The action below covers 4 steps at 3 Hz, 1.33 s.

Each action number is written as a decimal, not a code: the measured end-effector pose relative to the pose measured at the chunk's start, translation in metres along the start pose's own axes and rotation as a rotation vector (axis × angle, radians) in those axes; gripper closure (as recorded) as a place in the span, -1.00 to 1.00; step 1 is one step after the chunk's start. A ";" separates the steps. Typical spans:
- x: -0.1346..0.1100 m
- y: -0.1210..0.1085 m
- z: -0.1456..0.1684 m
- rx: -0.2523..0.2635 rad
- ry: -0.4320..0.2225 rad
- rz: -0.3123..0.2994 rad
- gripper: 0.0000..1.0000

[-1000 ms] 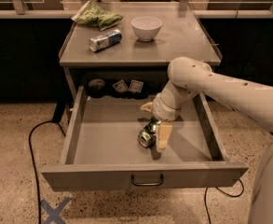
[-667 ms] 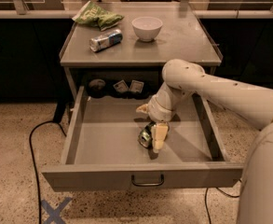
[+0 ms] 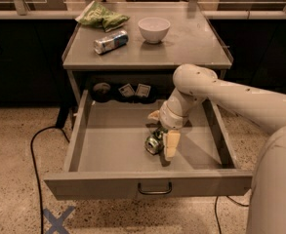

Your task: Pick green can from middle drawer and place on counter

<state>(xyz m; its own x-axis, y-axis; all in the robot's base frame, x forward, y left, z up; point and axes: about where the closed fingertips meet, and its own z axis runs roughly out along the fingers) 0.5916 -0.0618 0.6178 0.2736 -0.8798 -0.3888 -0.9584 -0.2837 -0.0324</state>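
Green can (image 3: 153, 143): small, shiny, dented, on its side on floor of open middle drawer (image 3: 108, 150), shallow grey sheet metal.
Gripper (image 3: 168, 145): cream, down in drawer, just beside can's right; open, not grasping it.
Counter (image 3: 191, 43): flat grey metal; round white bowl (image 3: 153, 28), silver-white can (image 3: 110, 41), crinkled green snack bag (image 3: 101, 17).

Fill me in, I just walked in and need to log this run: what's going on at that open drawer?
A robot arm reaches down into the open drawer, and its tool sits right against a small green can lying near the drawer's front. The can is in the drawer, not yet up on the counter. On the counter are a white bowl, a silver-white can on its side and a green snack bag.
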 end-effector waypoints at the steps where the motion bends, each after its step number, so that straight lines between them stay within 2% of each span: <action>1: 0.001 0.001 0.002 -0.004 -0.001 0.003 -1.00; 2: 0.004 0.004 0.009 -0.023 -0.008 0.011 -0.63; 4: 0.004 0.004 0.009 -0.024 -0.008 0.011 0.30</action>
<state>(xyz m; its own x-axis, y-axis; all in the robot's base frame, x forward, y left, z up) 0.5884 -0.0631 0.6076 0.2620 -0.8801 -0.3960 -0.9592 -0.2827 -0.0063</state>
